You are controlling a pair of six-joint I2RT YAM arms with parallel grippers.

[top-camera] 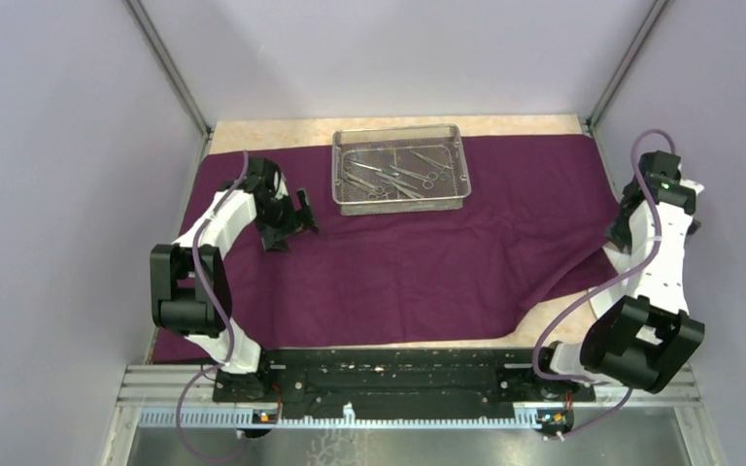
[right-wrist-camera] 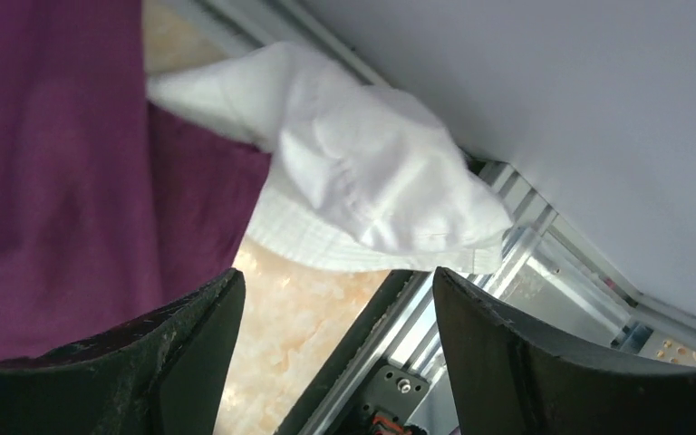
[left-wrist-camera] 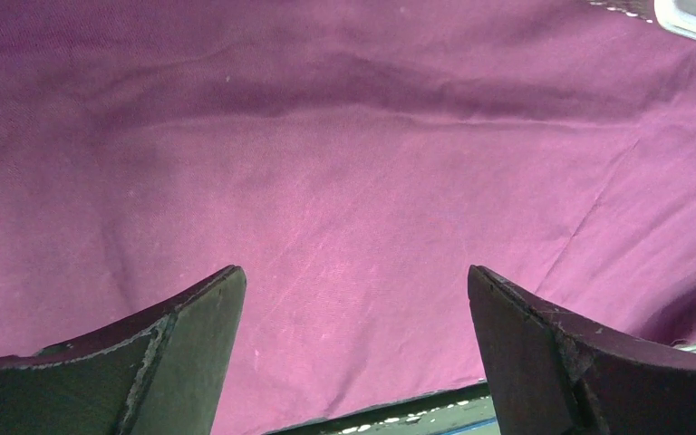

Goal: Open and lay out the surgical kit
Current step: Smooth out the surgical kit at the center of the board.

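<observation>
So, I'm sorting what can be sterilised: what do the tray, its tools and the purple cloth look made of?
Tray: silver wire mesh, probably steel; you see through its walls. Tools: slim, shiny grey metal, likely steel; too small to judge finish. Purple cloth: matte woven fabric, by its soft creases and faint weave.

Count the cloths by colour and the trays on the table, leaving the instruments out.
Purple cloth: 1
White cloth: 1
Wire-mesh tray: 1
Total: 3
</observation>
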